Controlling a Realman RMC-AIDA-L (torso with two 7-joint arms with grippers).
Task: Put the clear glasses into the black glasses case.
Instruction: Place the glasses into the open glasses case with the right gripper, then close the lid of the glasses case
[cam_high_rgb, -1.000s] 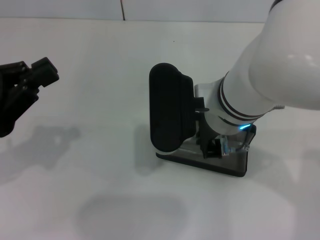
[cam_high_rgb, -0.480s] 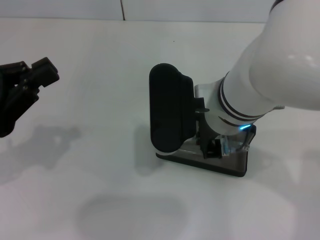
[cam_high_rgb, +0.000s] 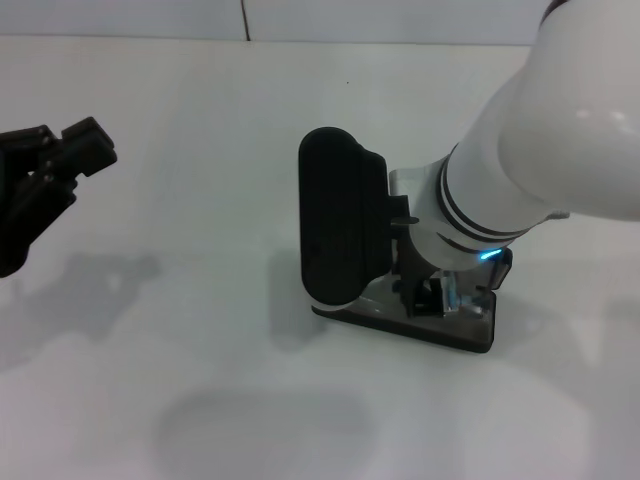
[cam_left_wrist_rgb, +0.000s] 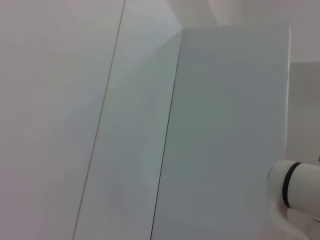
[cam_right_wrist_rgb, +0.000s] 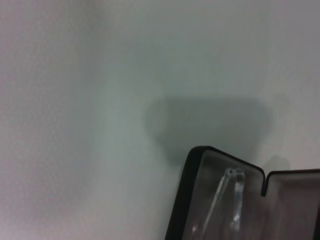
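The black glasses case (cam_high_rgb: 338, 215) stands open mid-table, its lid upright and its grey-lined base (cam_high_rgb: 470, 325) lying flat toward me. My right gripper (cam_high_rgb: 420, 295) reaches down into the base, right beside the lid. The clear glasses (cam_high_rgb: 468, 296) show as a faint transparent shape over the lining, next to the gripper. In the right wrist view a clear temple arm of the glasses (cam_right_wrist_rgb: 231, 192) lies inside the case (cam_right_wrist_rgb: 186, 200). Whether they are still held cannot be made out. My left gripper (cam_high_rgb: 58, 150) hangs nearly closed and empty far to the left.
The white table (cam_high_rgb: 200, 300) is bare around the case. My white right forearm (cam_high_rgb: 530, 150) crosses the right side above the case and hides part of its base. A white wall and seam fill the left wrist view.
The glasses' clear tip has sunk slightly lower toward the case lining. The left arm has not moved.
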